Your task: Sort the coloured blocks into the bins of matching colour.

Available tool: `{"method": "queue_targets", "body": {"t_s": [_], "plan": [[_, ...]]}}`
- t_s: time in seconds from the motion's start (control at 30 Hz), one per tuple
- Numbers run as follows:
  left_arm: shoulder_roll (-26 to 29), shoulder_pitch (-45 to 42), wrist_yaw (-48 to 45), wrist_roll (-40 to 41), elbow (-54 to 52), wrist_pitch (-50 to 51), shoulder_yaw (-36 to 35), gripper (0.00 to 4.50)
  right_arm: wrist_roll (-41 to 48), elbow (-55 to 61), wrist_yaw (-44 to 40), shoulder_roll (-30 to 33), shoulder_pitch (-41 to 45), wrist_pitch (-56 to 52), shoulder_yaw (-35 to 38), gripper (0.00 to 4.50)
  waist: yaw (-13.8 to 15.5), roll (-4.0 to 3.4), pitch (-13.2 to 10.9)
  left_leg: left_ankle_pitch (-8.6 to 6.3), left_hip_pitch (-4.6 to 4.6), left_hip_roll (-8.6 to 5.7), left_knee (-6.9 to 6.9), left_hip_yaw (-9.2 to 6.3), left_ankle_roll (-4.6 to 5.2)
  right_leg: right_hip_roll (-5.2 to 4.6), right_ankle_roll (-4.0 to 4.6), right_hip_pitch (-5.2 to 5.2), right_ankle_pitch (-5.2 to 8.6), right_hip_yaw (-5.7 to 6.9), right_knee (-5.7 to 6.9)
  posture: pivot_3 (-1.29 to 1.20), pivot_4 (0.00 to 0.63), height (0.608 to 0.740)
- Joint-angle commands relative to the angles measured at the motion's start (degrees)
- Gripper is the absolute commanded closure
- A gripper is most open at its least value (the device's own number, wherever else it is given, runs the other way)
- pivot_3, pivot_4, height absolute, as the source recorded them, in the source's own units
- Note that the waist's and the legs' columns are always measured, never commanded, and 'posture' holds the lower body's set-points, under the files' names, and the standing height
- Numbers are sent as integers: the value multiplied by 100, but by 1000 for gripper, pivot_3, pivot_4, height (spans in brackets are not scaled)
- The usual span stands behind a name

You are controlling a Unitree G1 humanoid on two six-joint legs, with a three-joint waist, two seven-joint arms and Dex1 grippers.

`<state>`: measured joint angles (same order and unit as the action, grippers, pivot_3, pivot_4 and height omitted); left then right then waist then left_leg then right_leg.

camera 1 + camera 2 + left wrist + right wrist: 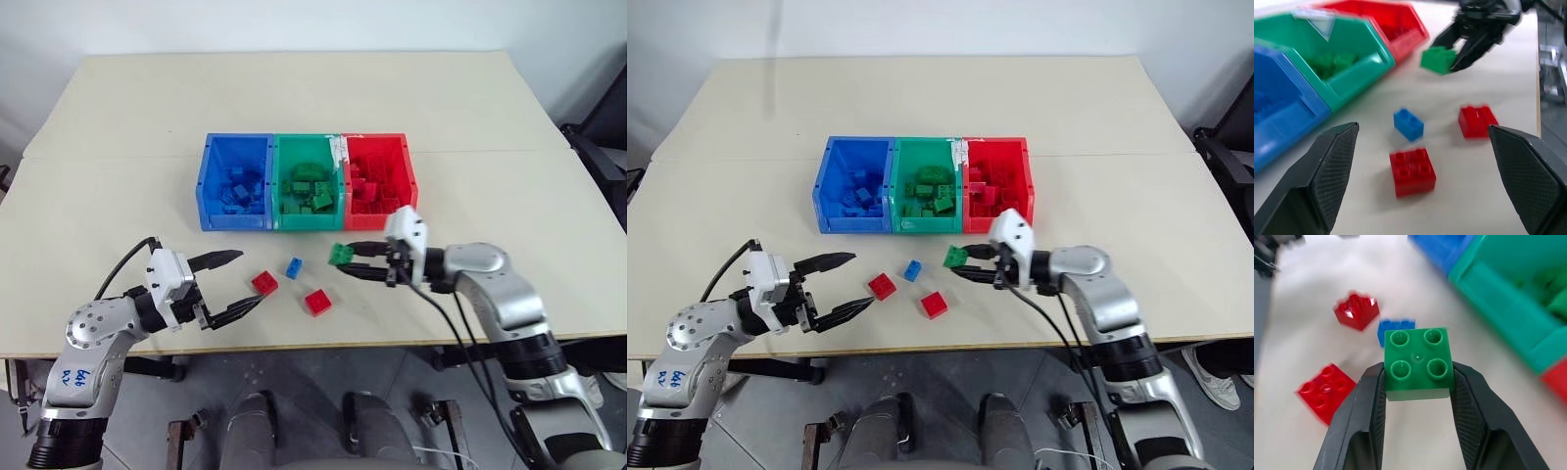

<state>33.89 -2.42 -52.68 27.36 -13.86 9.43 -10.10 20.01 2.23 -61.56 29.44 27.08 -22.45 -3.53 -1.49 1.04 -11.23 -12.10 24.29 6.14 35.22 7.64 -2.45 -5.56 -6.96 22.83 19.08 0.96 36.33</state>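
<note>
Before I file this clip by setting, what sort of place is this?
Probably a lab or test room: a plain beige table against a bare white wall, set only with three joined bins and toy bricks.

I see bare table [118, 196] at frame left and right; three loose blocks [292, 267] clutter the centre before the bins [308, 182].
</note>
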Motion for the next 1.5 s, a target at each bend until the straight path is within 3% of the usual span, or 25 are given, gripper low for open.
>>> {"method": "queue_targets", "body": {"t_s": [0.03,0.27,0.6,0.8,0.9,1.07,1.17,1.27,1.5], "plan": [[-154,-147,280,208,-137,79,-143,0,436,360,212,2,143,33,540,3036,-21,0,0,0,-1,0,0,0,0,0,0,0,0,0,1,0,150,740],[-384,-108,714,257,-85,154,-376,0,153,-171,1162,-574,1409,-263,277,3036,-138,0,0,1,-5,9,-3,2,-7,7,0,14,0,-2,20,0,150,740],[-454,277,1012,196,-251,50,-535,0,-797,-2712,1712,-1591,3175,381,-346,3036,-168,3,2,0,11,10,-3,31,-6,-2,0,52,0,-5,35,0,150,740],[-462,442,1013,177,-277,-67,-564,0,-887,-2955,1544,-1715,3267,591,-341,1017,-170,6,4,-2,16,16,-2,52,-11,-3,0,74,0,-3,51,0,150,740],[-327,479,792,245,-251,7,-495,0,-799,-2579,1209,-1313,2905,662,-204,36,-158,8,5,-3,16,21,-2,63,-12,-3,0,80,0,-3,51,0,150,740],[-91,283,311,177,-91,-41,-282,0,-429,-1502,331,-410,1811,801,61,36,-58,13,8,-17,16,22,2,72,-14,-5,0,78,0,-1,35,0,150,740],[50,-9,24,73,127,-103,-88,0,230,-582,-336,106,949,797,485,36,-15,13,8,-18,15,25,2,79,-16,-4,0,79,0,-1,26,0,150,740],[89,-311,-250,6,318,-129,200,0,530,23,-499,512,190,802,872,36,-13,14,9,-21,11,29,2,80,-21,1,0,76,0,1,23,0,150,740],[43,-1032,-829,-164,768,-283,793,0,476,-75,-1237,1440,-1540,1801,1665,36,21,19,11,-24,1,31,17,88,-27,2,0,64,0,-1,17,0,150,740]]}}
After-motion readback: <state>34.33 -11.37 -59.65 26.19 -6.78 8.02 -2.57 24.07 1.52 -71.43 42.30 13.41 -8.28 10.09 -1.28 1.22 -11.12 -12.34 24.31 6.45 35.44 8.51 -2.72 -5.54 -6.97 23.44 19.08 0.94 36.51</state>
